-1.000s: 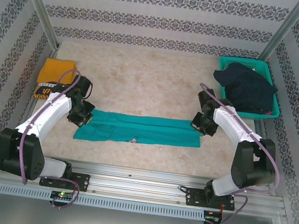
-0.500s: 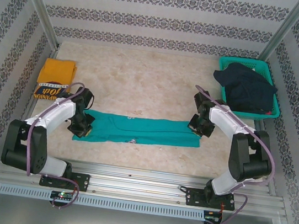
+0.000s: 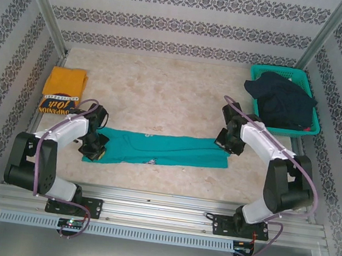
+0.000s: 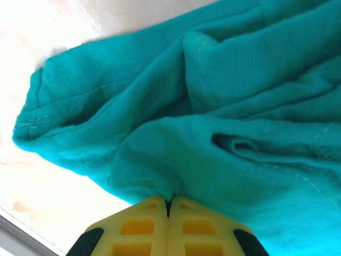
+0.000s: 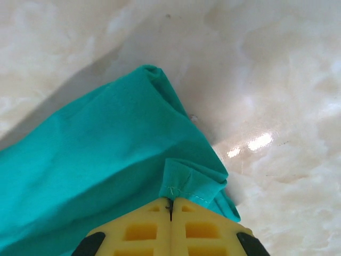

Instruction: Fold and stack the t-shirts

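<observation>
Closest to me, my left fingers [image 4: 164,207] are pressed together on a pinch of the teal t-shirt [image 4: 240,106] at its left end. My right fingers [image 5: 175,209] are clamped on a hemmed corner at its right end. The shirt lies as a long, narrow band across the near middle of the counter [image 3: 164,89], rumpled at my left and smoother at my right.

I judge this to be a fold in progress. To do it well I should move both ends together at the same height, keep the cloth lightly taut between them so no slack bunches, lay edge over edge, and only then let go.

The small white print [image 3: 152,161] near the shirt's front edge is too small to read. Further left, the mustard t-shirt [image 3: 63,90] sits folded; its dark band carries pale lettering I cannot make out. In the far right corner a dark garment [image 3: 280,99] fills the teal basket [image 3: 306,75].
</observation>
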Tool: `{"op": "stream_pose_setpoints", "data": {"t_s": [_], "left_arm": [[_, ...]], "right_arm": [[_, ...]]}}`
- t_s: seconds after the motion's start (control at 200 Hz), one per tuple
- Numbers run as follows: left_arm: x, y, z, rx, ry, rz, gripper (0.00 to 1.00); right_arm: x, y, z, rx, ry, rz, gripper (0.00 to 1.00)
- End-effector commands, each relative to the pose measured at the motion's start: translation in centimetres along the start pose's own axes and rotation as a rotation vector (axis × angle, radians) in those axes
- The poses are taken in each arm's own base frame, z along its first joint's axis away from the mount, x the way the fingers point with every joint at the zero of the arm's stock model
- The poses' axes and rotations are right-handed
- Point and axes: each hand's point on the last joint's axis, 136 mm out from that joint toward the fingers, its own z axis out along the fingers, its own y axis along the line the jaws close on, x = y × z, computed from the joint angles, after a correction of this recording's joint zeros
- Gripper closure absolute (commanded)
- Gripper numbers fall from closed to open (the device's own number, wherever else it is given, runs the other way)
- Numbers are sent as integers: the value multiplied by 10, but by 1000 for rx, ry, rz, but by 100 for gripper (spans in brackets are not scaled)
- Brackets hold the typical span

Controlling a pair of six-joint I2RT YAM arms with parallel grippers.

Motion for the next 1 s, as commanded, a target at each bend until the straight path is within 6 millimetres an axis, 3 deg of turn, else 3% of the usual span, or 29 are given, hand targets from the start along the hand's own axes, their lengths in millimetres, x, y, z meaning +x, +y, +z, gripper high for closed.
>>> {"op": "stream_pose_setpoints", "data": {"t_s": [0.0,0.175,0.395,0.47,0.545,0.6,0.734,0.879,0.999], "left_arm": [[0,7,7,-27,7,-2,100],[0,7,8,-28,9,2,100],[-1,8,9,-32,5,-1,96],[-2,8,6,-30,-4,3,88],[-6,6,-4,-15,-33,22,71],[-9,4,-16,2,-62,37,61],[-11,-9,-40,61,-95,76,39],[-8,-34,-50,129,-88,119,41],[-5,-45,-31,137,-39,88,59]], "right_arm": [[-9,-3,-12,2,-83,18,100],[-12,-2,-17,-14,-113,21,100],[13,-12,12,29,2,12,98],[15,-12,10,21,-1,12,84],[8,-10,-2,-12,-54,3,58],[1,-5,-12,-47,-105,-16,46],[-12,12,-24,-122,-163,-65,38],[-11,45,-11,-210,-91,-129,40],[-10,62,6,-199,-42,-182,43]]}}
